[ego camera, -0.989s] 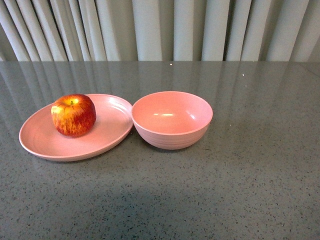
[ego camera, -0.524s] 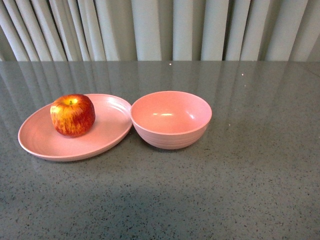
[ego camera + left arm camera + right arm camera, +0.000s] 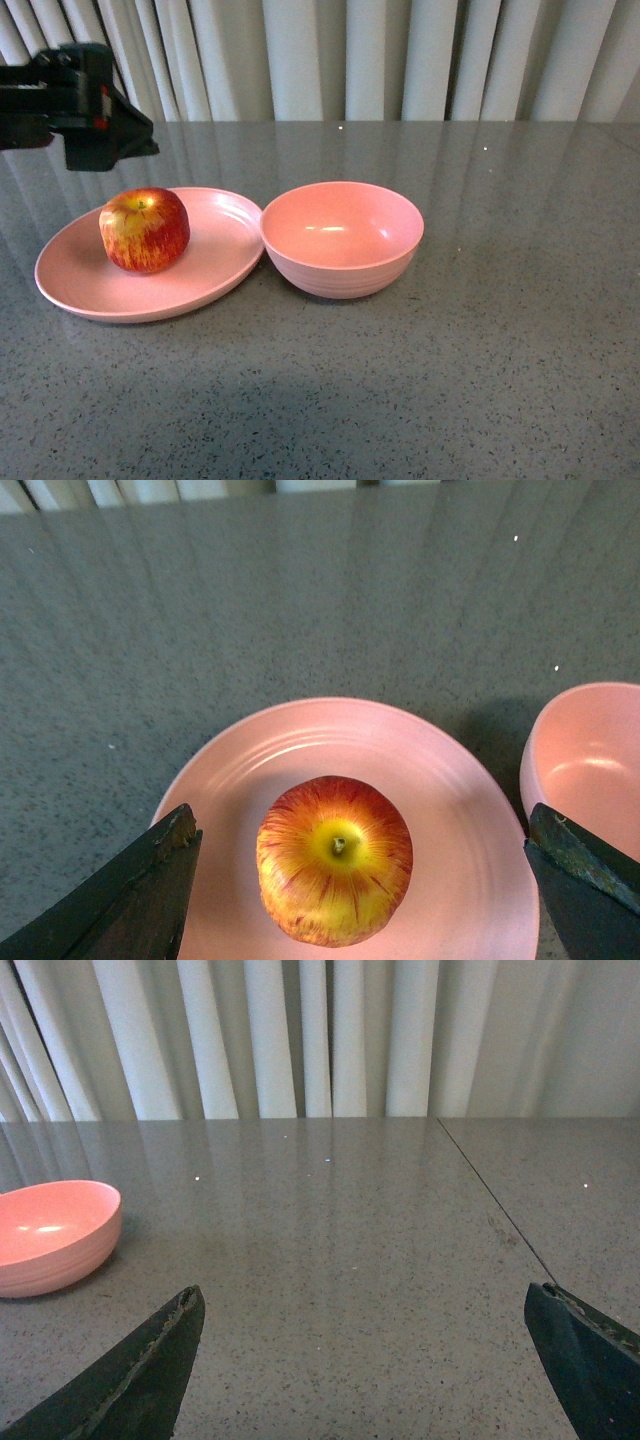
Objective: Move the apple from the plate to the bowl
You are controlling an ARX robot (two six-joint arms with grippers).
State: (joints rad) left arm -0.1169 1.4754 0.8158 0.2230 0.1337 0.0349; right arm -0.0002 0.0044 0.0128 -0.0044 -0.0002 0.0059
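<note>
On the plate point(image 3: 70, 280) sits the apple point(image 3: 145, 230), stem up, bowl point(image 3: 342, 240) just beside; left claw point(image 3: 360, 815) hangs over it spread wide, apparently for a top grasp; right claw point(image 3: 365, 1305) likewise spread, well apart.

Upper left of the front view: we note the left gripper point(image 3: 115, 150) housing is black, blocky and matte, with small red marks and pale screw heads. Lower corners of the left wrist view: its fingers point(image 3: 120, 905) are near-black wedges with scuffed edges. In the right wrist view we log the right gripper point(image 3: 365, 1295) with matching wedges, rims chipped grey-tan.
</note>
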